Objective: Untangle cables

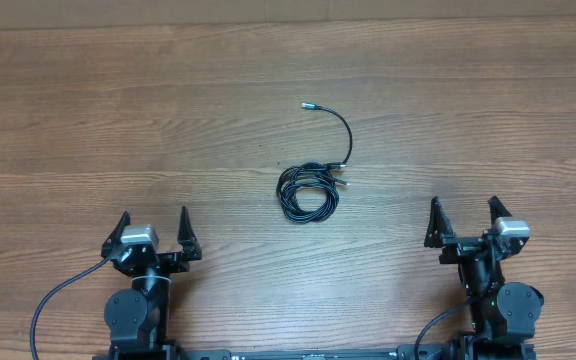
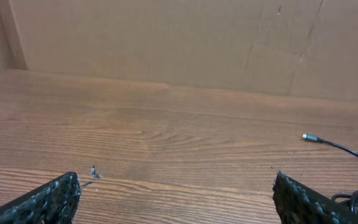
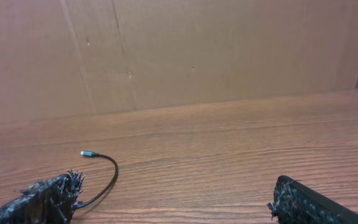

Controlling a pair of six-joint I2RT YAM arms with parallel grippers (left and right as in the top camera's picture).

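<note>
A brown wood-grain bench [image 1: 118, 120] is seen from above, and in both wrist views it is backed by a plain cardboard wall [image 2: 166, 37]. The cables [image 1: 308, 192] are found near the middle of the bench, slightly right of centre: thin black cords wound together into a small, loose coil lying flat on the wood. From the coil's right side one strand is curved away in an arc toward the far edge, and it is ended by a small silver-tipped plug [image 1: 306, 104] resting on the surface. More small plug ends are bunched at the top of the coil, though how the strands cross cannot be made out. The left gripper [image 1: 154, 214] is placed at the near edge on the left, its two dark fingers [image 2: 51, 199] spread wide, with nothing held and only bare wood seen in the gap. The right gripper [image 1: 463, 201] is placed at the near edge on the right, likewise spread wide and holding nothing. Both grippers are set well apart from the cables, which lie between them and farther out; no cord is touched by either.
</note>
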